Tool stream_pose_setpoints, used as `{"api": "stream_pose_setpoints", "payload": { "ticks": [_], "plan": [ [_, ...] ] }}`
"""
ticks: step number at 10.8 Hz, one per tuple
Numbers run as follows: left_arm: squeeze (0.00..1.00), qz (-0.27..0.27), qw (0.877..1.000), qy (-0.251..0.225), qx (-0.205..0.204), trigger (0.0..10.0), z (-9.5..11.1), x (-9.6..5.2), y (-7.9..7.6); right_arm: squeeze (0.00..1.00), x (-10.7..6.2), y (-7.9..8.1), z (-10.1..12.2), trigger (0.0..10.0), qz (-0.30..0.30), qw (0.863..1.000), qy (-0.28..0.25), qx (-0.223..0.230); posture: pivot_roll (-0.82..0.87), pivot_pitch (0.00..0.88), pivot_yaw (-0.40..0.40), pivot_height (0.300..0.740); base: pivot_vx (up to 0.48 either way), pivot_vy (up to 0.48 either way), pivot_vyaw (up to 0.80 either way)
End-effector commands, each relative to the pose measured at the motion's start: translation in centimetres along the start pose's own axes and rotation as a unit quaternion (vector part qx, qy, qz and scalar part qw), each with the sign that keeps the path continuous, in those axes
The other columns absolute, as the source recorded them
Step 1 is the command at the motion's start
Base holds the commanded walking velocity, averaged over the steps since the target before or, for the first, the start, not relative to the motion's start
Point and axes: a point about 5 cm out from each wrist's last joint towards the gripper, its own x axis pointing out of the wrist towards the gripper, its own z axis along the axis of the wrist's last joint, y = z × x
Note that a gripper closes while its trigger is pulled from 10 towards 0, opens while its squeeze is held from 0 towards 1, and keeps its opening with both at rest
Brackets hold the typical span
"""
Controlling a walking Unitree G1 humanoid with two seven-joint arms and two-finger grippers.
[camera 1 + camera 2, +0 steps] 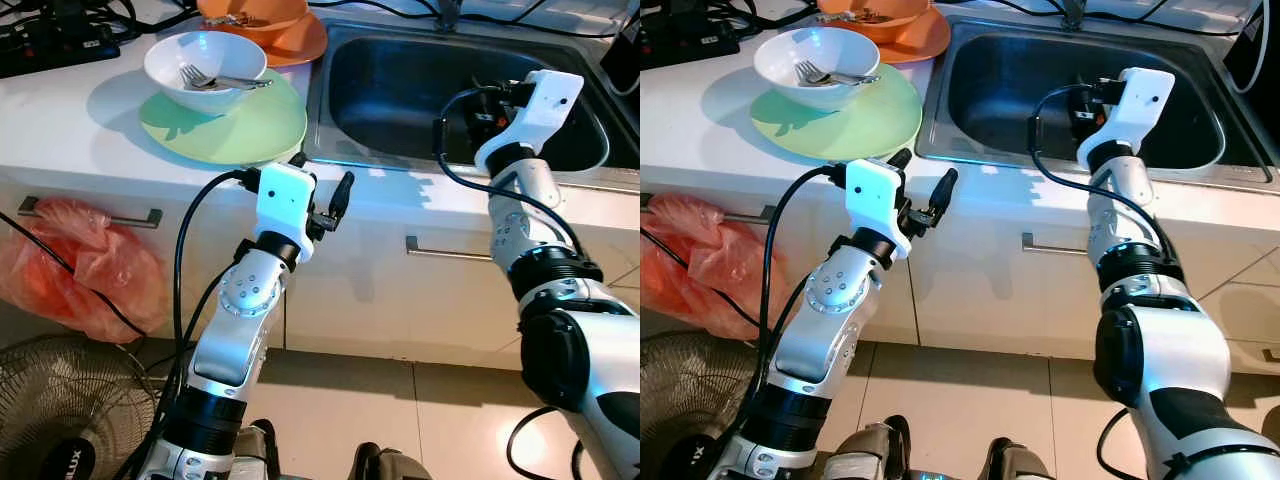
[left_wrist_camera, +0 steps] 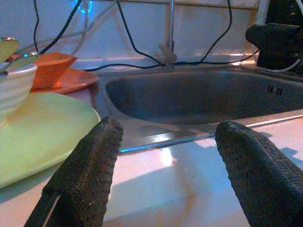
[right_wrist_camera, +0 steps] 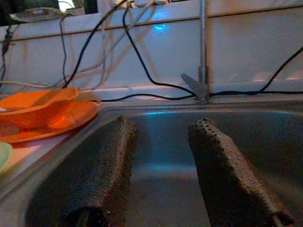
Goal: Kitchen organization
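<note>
Black mesh-clad fingers (image 2: 87, 175) of the left gripper (image 1: 322, 198) stand wide apart with nothing between them, poised at the near edge of the desk (image 1: 70, 120) and facing the sink. The right gripper (image 3: 161, 177) has its fingers parted too and empty, hanging over the steel sink (image 1: 400, 90), whose basin looks bare as far as the dim wrist view lets me judge.

Just left of the left gripper lies the green plate (image 1: 250, 130), carrying a white bowl (image 1: 205, 62) with a fork (image 1: 215, 80) resting in it. Farther back sits an orange bowl (image 1: 255, 12) on an orange plate (image 1: 300, 45), close to the sink's far left corner.

Judging by this, the organizing has barely started: all the dishes sit on the desk, none is in the sink, and neither gripper holds anything. Both stacks remain to be dealt with.
</note>
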Motion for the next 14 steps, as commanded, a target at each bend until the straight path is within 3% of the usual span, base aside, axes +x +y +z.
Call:
{"api": "stream_pose_setpoints", "payload": {
  "ticks": [1,2,3,4,5,6,8,10,11,12,14],
  "plan": [
    [0.0,-0.007,1.0,-0.006,-0.001,10.0,0.4,0.1,-0.4,0.0,0.4,0.0,0.9,10.0,0.001,1.0,-0.021,0.008,0.12,0.164,-0.067,0.74,0.0,0.0,0.0],
    [0.0,-0.007,1.0,-0.006,-0.001,10.0,0.4,0.1,-0.4,0.0,0.4,-0.1,1.2,10.0,0.001,1.0,-0.024,0.007,0.12,0.164,-0.067,0.74,0.0,0.0,0.0],
    [0.0,-0.006,1.0,-0.005,0.0,10.0,0.4,0.1,-0.3,1.0,0.5,-0.4,1.4,10.0,-0.009,0.999,-0.028,0.014,0.12,0.17,-0.066,0.74,0.0,0.0,0.0],
    [0.0,-0.004,1.0,-0.004,-0.001,10.0,0.4,0.1,-0.3,1.0,0.5,-0.4,1.5,10.0,-0.01,0.999,-0.031,0.024,0.12,0.17,-0.066,0.74,0.0,0.0,0.0],
    [0.0,-0.002,1.0,-0.003,-0.001,10.0,0.4,0.1,-0.1,0.53,0.5,-0.2,1.5,10.0,-0.006,0.998,-0.034,0.042,0.12,0.176,-0.063,0.74,0.0,0.0,0.0],
    [0.0,-0.002,1.0,-0.004,-0.001,10.0,0.4,0.1,-0.1,0.0,0.7,0.2,1.7,10.0,-0.003,0.994,-0.046,0.097,0.12,0.18,-0.06,0.74,0.0,0.0,0.0],
    [0.0,0.005,1.0,-0.006,-0.004,10.0,0.6,0.1,0.2,0.0,0.8,1.1,3.7,10.0,0.017,0.982,-0.091,0.163,0.11,0.185,-0.059,0.74,0.0,0.0,0.0],
    [0.0,0.026,0.999,-0.022,-0.022,10.0,1.4,0.4,0.9,0.0,-0.3,2.1,5.3,10.0,0.038,0.963,-0.117,0.238,0.11,0.191,-0.058,0.74,0.0,0.0,0.0],
    [0.0,0.042,0.998,-0.028,-0.035,10.0,1.8,0.7,1.6,0.0,-1.4,3.4,5.0,10.0,0.073,0.947,-0.103,0.294,0.11,0.192,-0.058,0.74,0.0,0.0,0.0],
    [0.0,0.051,0.997,-0.033,-0.045,10.0,1.9,1.0,2.1,0.0,-2.7,4.5,4.1,10.0,0.097,0.938,-0.081,0.322,0.11,0.194,-0.057,0.74,0.0,0.0,0.0],
    [0.0,0.074,0.992,-0.042,-0.092,10.0,2.3,1.2,3.0,0.0,-5.5,5.0,1.2,10.0,0.071,0.926,-0.033,0.369,0.11,0.192,-0.053,0.74,0.0,0.0,0.0]
  ]
}}
